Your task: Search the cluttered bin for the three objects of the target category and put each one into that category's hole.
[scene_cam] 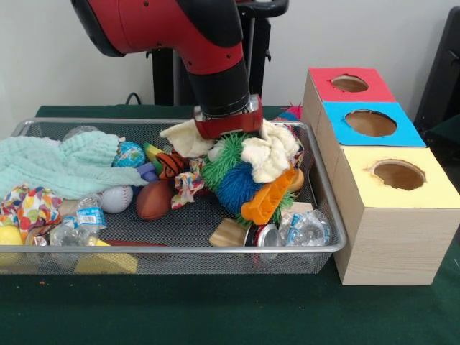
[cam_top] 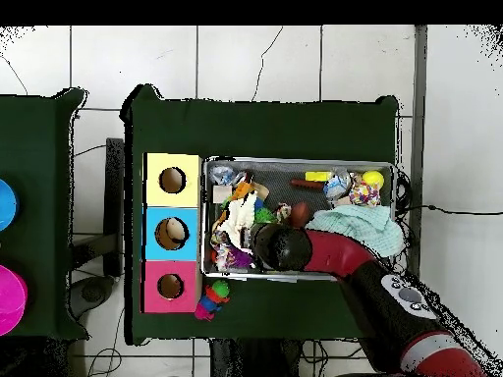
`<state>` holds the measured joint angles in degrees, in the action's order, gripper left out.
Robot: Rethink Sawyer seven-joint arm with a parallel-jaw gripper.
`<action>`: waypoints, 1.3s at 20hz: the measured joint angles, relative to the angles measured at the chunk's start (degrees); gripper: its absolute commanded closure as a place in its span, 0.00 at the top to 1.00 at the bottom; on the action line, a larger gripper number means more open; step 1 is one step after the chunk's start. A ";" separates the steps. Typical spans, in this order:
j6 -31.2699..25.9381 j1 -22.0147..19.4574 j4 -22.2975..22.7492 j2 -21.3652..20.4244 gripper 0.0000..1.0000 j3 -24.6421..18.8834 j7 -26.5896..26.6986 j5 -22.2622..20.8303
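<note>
The silver wire-mesh bin stands on the green table and also shows in the overhead view. My gripper reaches down into the clutter in the bin's half nearer the wooden box, and its tips are buried among the toys. A small orange plush with black stripes lies just left of the gripper. A pale tan soft lump lies just right of it and another just left. Whether these lumps are plush animals I cannot tell. The red-surround hole is the farthest one on the wooden box; it also shows in the overhead view.
The blue-surround hole and yellow-surround hole sit nearer on the box. The bin also holds a mint cloth, a brown football, a baseball, a green and blue spiky ball, an orange plastic toy and crushed bottles.
</note>
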<state>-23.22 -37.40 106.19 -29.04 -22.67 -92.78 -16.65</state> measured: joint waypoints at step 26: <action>4.41 2.84 2.52 1.19 1.00 -4.93 0.01 1.94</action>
<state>-18.82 -34.55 108.71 -27.85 -27.60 -92.77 -14.71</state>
